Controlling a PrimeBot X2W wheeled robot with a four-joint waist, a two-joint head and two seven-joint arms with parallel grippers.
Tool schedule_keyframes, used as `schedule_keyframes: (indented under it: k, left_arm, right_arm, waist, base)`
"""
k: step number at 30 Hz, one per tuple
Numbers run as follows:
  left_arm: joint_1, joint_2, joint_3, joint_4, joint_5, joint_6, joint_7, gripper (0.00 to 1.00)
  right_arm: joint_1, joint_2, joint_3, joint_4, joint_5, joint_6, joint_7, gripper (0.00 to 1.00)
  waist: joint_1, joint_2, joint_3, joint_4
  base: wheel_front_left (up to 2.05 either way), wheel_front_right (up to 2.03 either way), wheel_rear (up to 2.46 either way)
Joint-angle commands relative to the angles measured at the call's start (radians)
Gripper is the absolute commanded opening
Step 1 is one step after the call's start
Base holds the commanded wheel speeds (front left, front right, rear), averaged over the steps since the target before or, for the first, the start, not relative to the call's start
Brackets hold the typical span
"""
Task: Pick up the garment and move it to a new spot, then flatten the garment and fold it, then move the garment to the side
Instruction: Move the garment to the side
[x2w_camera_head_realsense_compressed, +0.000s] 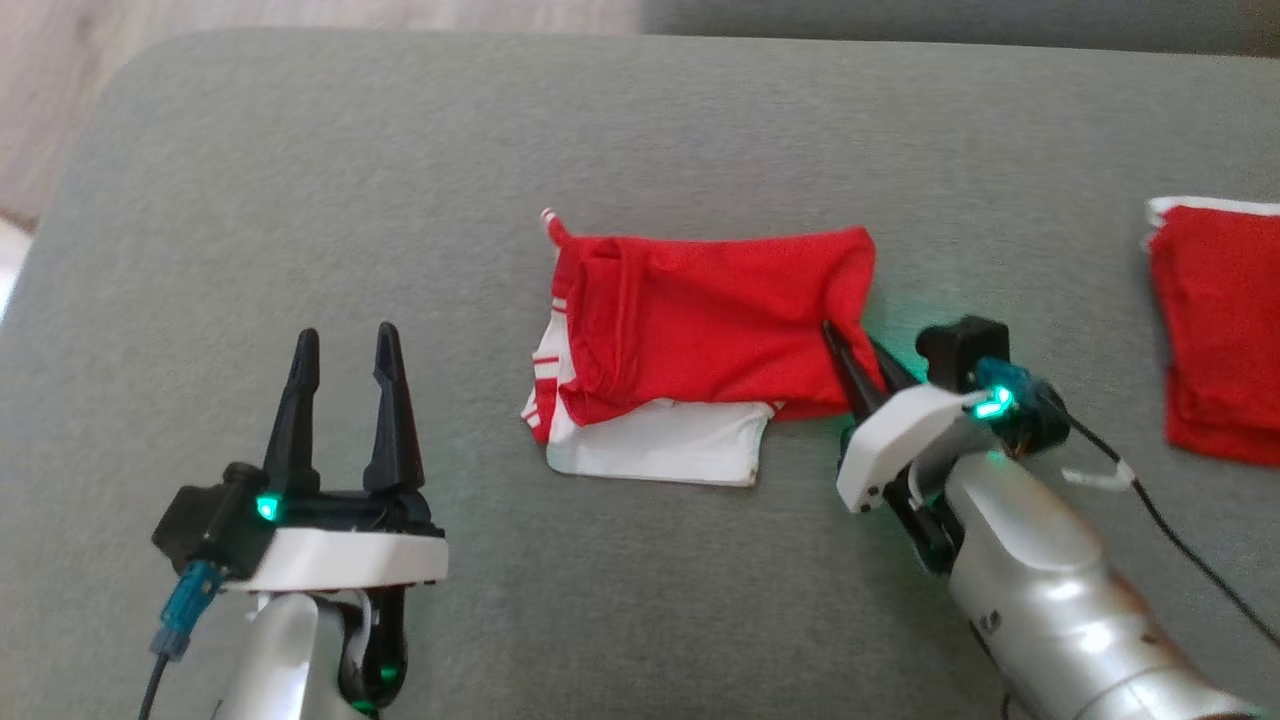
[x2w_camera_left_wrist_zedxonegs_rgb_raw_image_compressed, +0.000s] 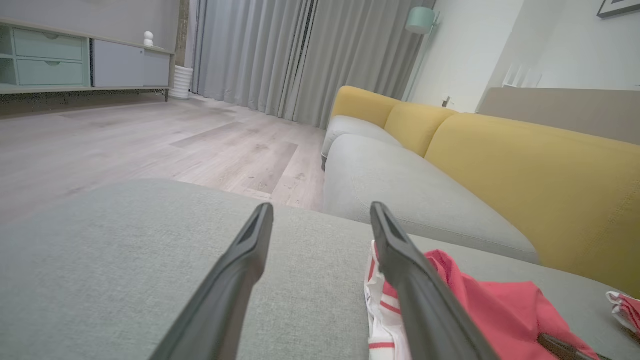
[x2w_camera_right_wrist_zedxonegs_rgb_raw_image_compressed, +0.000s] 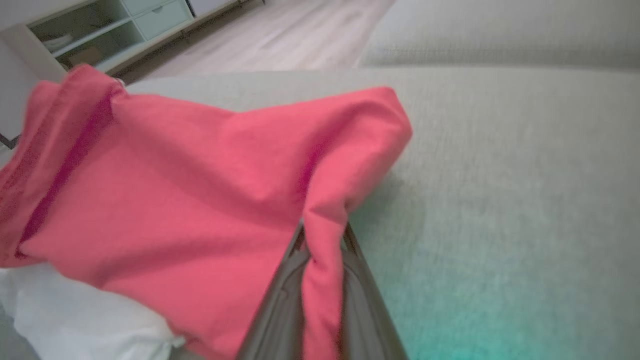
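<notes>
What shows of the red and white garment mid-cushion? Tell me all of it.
The garment is soft red cloth with a white layer showing under its near edge and red-and-white stripes at its left end. It lies roughly folded and wrinkled, midway across the grey cushion. The right gripper is shut on its near right corner, a fold pinched in its grip. The left gripper stands open, apart from it.

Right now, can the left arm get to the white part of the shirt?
Probably yes. The left pincer is open and holds nothing, and only bare grey cushion lies between it and the white part of the shirt.
</notes>
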Motion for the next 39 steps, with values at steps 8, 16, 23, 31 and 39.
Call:
schedule_keyframes:
  k: [8, 16, 23, 31, 39]
  left_arm:
    - [-0.067, 0.007, -0.014, -0.042, 0.021, 0.001, -0.009, 1.0]
    - [-0.091, 0.007, -0.039, -0.05, 0.024, 0.005, -0.009, 1.0]
    - [-0.122, 0.007, -0.045, -0.057, 0.03, 0.004, -0.009, 1.0]
    - [-0.152, 0.007, -0.047, -0.058, 0.046, -0.006, -0.009, 1.0]
    - [-0.165, 0.007, -0.038, -0.051, 0.058, -0.016, -0.009, 1.0]
  right_arm:
    - [-0.076, 0.001, -0.076, -0.061, -0.261, 0.007, -0.039, 0.0]
    - [-0.1, -0.124, -0.086, -0.153, -0.339, 0.007, -0.024, 0.0]
    - [-0.142, -0.293, -0.061, -0.221, -0.315, 0.007, 0.034, 0.0]
    - [-0.192, -0.413, -0.08, -0.216, -0.293, 0.007, 0.074, 0.0]
    - [-0.213, -0.457, -0.158, -0.13, -0.347, 0.007, 0.061, 0.0]
  waist:
    - [-0.0001, 0.0, -0.026, -0.159]
    - [-0.0001, 0.0, -0.007, -0.276]
    - [-0.0001, 0.0, 0.029, -0.33]
    - [-0.0001, 0.0, 0.075, -0.341]
    - [-0.0001, 0.0, 0.101, -0.323]
  base:
    - [0.0, 0.0, 0.0]
    - [0.0, 0.0, 0.0]
    - [0.0, 0.0, 0.0]
    - [0.0, 0.0, 0.0]
    - [0.0, 0.0, 0.0]
